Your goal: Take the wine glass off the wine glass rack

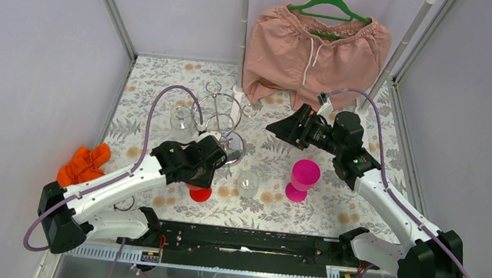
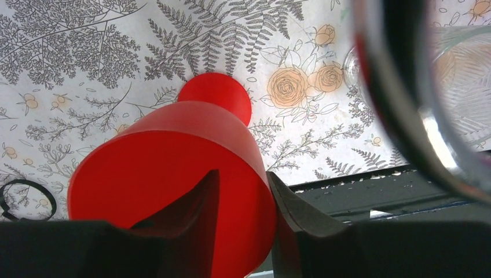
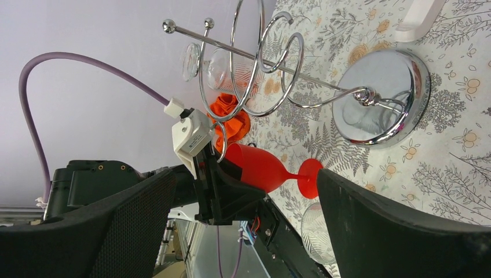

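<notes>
Seen from above, the red wine glass (image 1: 200, 193) beside the wine glass rack (image 1: 216, 119) is hidden beneath the left gripper (image 1: 197, 175), with only its foot exposed. In the left wrist view, the glass's bowl is cut off by the bottom edge. One of the rack's chrome rings is reduced there to a blurred arc cropped at the right edge. In the right wrist view, the right gripper (image 3: 246, 174) is shown with blurred fingers (image 3: 394, 231) cropped at the bottom. A clear glass (image 3: 315, 231) near the rack's base is partly covered by one of them. Whether the red foot is touching the table (image 3: 463, 150) cannot be told.
</notes>
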Motion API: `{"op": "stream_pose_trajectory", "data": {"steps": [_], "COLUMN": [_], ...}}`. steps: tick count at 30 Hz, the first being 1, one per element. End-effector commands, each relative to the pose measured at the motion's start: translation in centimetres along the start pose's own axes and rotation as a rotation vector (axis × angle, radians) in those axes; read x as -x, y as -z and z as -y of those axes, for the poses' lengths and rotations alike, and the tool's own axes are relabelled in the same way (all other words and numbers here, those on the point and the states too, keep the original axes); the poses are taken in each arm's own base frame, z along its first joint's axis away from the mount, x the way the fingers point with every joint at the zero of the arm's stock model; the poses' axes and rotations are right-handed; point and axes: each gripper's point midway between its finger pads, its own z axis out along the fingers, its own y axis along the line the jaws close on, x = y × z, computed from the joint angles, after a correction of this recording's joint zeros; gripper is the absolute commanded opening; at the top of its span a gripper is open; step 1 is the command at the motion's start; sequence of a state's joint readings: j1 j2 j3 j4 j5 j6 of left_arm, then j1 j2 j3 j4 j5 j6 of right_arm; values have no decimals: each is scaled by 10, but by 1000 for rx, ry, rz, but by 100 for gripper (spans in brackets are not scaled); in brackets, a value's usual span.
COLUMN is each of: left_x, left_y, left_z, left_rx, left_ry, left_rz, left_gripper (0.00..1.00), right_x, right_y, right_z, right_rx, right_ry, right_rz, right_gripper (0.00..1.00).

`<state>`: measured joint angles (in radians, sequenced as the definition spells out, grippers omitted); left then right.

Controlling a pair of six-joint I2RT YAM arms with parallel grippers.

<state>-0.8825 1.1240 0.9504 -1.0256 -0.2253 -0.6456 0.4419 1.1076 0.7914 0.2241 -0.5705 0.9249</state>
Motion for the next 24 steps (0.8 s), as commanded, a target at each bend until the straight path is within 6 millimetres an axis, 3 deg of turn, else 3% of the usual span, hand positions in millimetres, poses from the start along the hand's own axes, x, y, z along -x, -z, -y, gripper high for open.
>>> {"op": "stream_pose_trajectory", "data": {"steps": [1,10,24], "left_x": [-20,-8,-24], "left_y": [6,25,24], "left_z": [-15,-17,-23], "left_rx": [57,66,49], "left_ry": [-8,9,37], "left_rz": [-96,-60,-66], "left_gripper": [42,45,47], "right_x": [3,4,3], "right_y": [2,2,0], "right_z": [-9,-12,-11], "right_rx": [49,54,63], "right_ry": [17,19,4], "right_rz": [1,1,-5], "right_gripper": [100,100,100]}}
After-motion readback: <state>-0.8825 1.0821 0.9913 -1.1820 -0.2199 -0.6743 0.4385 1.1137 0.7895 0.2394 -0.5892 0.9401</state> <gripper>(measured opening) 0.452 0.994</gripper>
